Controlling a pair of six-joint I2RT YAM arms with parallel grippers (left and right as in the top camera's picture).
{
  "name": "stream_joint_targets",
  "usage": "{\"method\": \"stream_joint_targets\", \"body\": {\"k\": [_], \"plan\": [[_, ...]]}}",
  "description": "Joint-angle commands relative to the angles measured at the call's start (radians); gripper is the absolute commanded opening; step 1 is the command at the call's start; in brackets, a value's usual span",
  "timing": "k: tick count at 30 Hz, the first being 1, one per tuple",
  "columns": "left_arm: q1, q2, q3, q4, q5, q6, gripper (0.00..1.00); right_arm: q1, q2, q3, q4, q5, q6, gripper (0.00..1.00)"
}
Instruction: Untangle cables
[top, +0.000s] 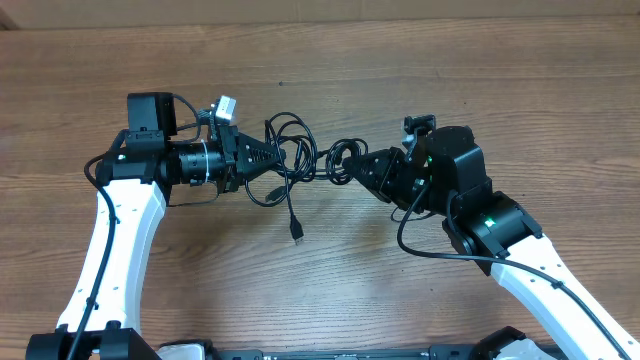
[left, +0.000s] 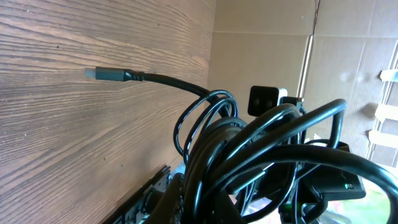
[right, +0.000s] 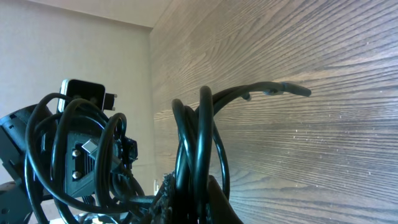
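— What was seen nearest?
— A plug (top: 298, 238) hung above the bench (top: 320, 300), with its cord trailed back into the cables (top: 296, 160).
— And the cables?
— They were bunched in loops farther back, between the two arms. The left hand (top: 276, 157) was clenched on one side of the tangle, and the right hand (top: 349, 166) was clenched on a loop at the other.

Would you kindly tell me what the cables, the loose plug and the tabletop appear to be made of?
The cables: likely rubber or plastic sheathing, black and glossy, with glints along the curves. The plug: dark moulded body, probably plastic, with a grey tip that looks metallic. The table: brown wood or wood-look laminate, matte, with clear grain lines.
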Motion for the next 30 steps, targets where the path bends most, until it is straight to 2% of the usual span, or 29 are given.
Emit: {"method": "stream_joint_targets", "body": {"k": [1, 4, 5, 7, 8, 9, 10, 15, 21, 25, 30], "plan": [[-0.002, -0.028, 0.027, 0.004, 0.048, 0.000, 0.04, -0.003, 0.000, 0.015, 0.009, 0.014, -0.012, 0.04], [-0.002, -0.028, 0.027, 0.002, -0.019, 0.042, 0.05, -0.003, 0.000, 0.015, 0.009, 0.033, -0.022, 0.04], [-0.002, -0.028, 0.027, -0.006, -0.058, 0.064, 0.13, -0.003, 0.000, 0.015, 0.009, 0.040, -0.022, 0.04], [-0.002, -0.028, 0.027, -0.035, -0.159, 0.111, 0.56, -0.003, 0.000, 0.015, 0.009, 0.050, -0.022, 0.04], [-0.002, -0.028, 0.027, -0.045, -0.196, 0.120, 0.74, -0.004, 0.000, 0.015, 0.009, 0.051, -0.022, 0.04], [-0.002, -0.028, 0.027, -0.056, -0.232, 0.130, 0.91, -0.004, 0.000, 0.015, 0.009, 0.052, -0.026, 0.04], [-0.002, -0.028, 0.027, -0.065, -0.255, 0.140, 1.00, -0.004, 0.000, 0.015, 0.009, 0.053, -0.035, 0.04], [-0.001, -0.028, 0.027, -0.054, -0.248, 0.197, 1.00, -0.005, 0.000, 0.015, 0.010, 0.058, -0.064, 0.04], [-0.001, -0.028, 0.027, -0.020, -0.164, 0.335, 1.00, -0.026, 0.000, 0.015, 0.006, 0.057, -0.135, 0.04], [-0.001, -0.028, 0.028, -0.026, -0.164, 0.448, 1.00, -0.030, 0.000, 0.015, 0.006, 0.048, -0.259, 0.04], [-0.003, -0.028, 0.028, -0.067, -0.165, 0.666, 1.00, -0.030, 0.000, 0.015, 0.035, -0.007, -0.425, 0.04]]}}
